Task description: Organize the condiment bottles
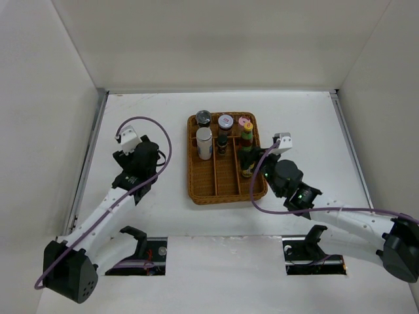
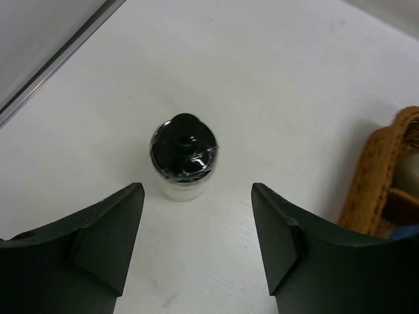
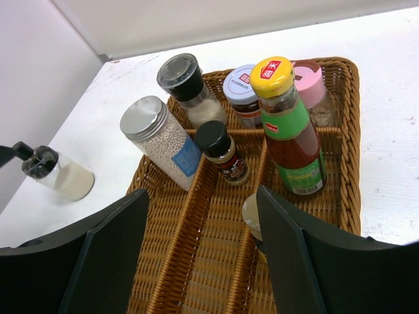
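A clear jar with a black cap (image 2: 183,154) stands alone on the white table, left of the wicker tray (image 1: 200,186). My left gripper (image 2: 196,242) is open just short of it, and the jar is not between the fingers. The jar also shows in the right wrist view (image 3: 55,173). In the tray stand a white cylinder (image 3: 160,140), a black-lidded jar (image 3: 186,85), a grey-lidded jar (image 3: 241,91), a pink-lidded jar (image 3: 311,88), a green-labelled bottle (image 3: 288,124), a small black-capped bottle (image 3: 222,154) and a brown bottle (image 1: 247,162). My right gripper (image 3: 203,255) is open and empty above the tray's near right part.
The tray's two dividers (image 3: 190,216) run front to back, and the near halves of its left and middle lanes hold nothing. White walls enclose the table on the left (image 1: 39,131), back and right. A metal strip (image 2: 59,59) runs along the left wall's foot.
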Action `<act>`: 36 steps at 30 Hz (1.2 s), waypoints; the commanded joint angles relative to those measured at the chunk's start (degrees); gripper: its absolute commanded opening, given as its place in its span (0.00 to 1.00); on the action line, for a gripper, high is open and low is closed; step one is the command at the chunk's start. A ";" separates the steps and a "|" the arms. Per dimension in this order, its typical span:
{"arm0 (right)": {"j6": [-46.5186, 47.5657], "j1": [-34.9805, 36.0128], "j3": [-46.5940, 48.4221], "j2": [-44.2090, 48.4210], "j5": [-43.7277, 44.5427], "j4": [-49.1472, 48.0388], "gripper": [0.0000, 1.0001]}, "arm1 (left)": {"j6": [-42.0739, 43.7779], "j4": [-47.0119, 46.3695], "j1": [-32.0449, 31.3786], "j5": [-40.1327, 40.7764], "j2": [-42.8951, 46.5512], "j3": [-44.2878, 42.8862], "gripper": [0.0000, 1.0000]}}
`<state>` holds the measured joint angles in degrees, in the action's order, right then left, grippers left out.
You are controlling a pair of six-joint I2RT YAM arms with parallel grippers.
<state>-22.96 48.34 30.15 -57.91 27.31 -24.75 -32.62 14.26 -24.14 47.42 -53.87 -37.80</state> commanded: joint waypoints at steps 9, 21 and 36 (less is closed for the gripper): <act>-0.86 -0.31 0.87 -0.80 -0.42 -3.02 0.74 | 0.01 -10.65 8.63 -6.36 -8.70 2.82 0.73; -0.86 1.01 2.02 -4.23 -0.68 -3.37 0.74 | 1.68 -17.33 11.88 -8.57 -14.77 2.12 0.69; -0.86 1.28 1.49 -3.44 -0.59 -3.37 0.74 | 2.47 -16.30 8.82 -6.82 -8.56 2.47 0.40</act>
<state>-22.96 49.21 30.33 -62.59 27.00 -24.99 -30.68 -1.15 -13.32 39.29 -69.87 -34.98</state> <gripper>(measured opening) 0.738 0.578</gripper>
